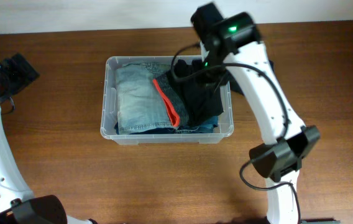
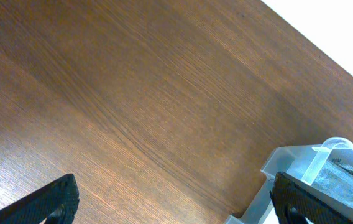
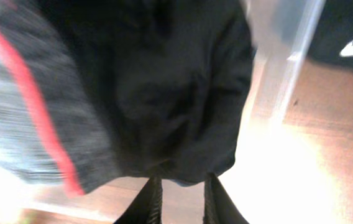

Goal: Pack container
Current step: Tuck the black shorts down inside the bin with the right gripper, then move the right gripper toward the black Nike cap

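Note:
The clear container (image 1: 109, 93) stands at the table's middle. It holds folded blue jeans (image 1: 139, 99), a dark grey garment with a red trim (image 1: 167, 102) and a black garment (image 1: 201, 99). My right gripper (image 1: 196, 73) is over the container's far right part, fingers nearly together above the black garment, with the fingertips (image 3: 179, 186) in view. The red trim (image 3: 52, 124) and the container wall (image 3: 297, 56) are blurred there. My left gripper (image 1: 24, 68) is far left of the container, open and empty (image 2: 173, 199), with a container corner (image 2: 301, 168) in its view.
The wooden table (image 1: 58, 155) lies all round the container. The right arm's elbow joint (image 1: 282, 155) stands right of the container, with a cable hanging below it. A black object with a white mark (image 3: 350, 43) lies beyond the container wall.

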`<control>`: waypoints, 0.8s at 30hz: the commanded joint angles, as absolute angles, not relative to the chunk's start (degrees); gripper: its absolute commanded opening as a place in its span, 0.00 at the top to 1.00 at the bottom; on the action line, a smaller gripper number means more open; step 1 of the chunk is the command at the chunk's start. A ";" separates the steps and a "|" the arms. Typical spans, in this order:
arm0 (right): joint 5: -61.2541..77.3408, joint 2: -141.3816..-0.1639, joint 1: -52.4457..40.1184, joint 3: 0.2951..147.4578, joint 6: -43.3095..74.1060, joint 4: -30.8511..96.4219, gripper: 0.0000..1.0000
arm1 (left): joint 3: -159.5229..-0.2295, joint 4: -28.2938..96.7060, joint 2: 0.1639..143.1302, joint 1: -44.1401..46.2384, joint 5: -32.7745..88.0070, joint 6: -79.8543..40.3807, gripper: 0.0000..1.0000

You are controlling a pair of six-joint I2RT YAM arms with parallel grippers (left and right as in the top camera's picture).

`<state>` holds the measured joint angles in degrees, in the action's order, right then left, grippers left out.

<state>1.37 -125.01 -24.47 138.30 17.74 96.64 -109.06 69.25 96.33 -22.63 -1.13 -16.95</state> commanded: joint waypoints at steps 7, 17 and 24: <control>3.49 -126.48 -24.77 117.56 18.68 86.94 0.84 | -108.77 69.30 96.97 -22.79 -1.48 -17.30 0.01; -1.78 -123.39 -24.08 119.96 18.68 83.94 0.89 | -108.77 69.30 96.97 -22.79 -1.48 -17.30 0.01; -7.75 -118.72 -19.35 137.82 16.73 90.48 0.39 | -108.77 69.30 96.97 -22.79 -1.48 -17.30 0.01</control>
<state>-3.18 -124.79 -22.72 130.93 17.72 89.47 -109.06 69.25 96.33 -22.63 -1.13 -16.95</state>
